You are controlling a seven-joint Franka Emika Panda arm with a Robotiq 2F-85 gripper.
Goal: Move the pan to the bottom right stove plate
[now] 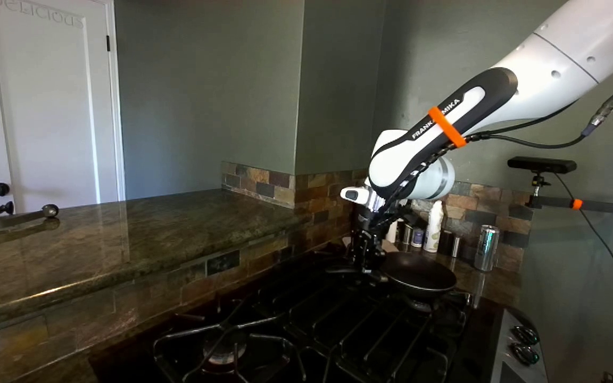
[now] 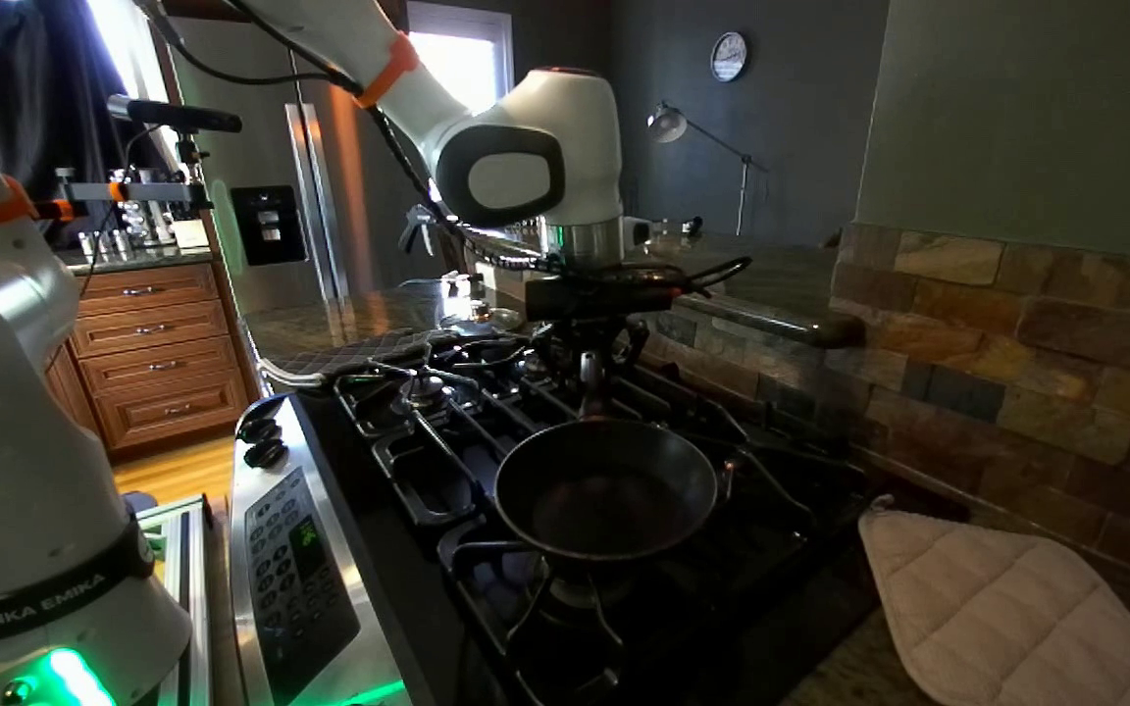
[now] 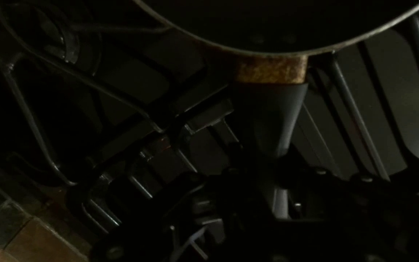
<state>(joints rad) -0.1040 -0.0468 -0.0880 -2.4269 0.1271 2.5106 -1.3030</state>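
Gripper (image 1: 367, 260): points down, leftmost of these in an exterior view.
Fingers (image 3: 322, 182): narrow, one either side of the handle (image 3: 269, 114); they seem to hold it, though the wrist view is dark there.
Handle: its long axis runs straight from the fingers to the pan (image 1: 418, 272), so small twists would swing it wide.
Pan: right of the gripper, open side up; whether it rests or hangs, I cannot tell.
Plate (image 1: 420, 306): beneath the pan, likely the bottom right one; perhaps only centring and release remain.

Pan (image 3: 284, 27); handle (image 3: 269, 116) in end effector (image 3: 264, 167)
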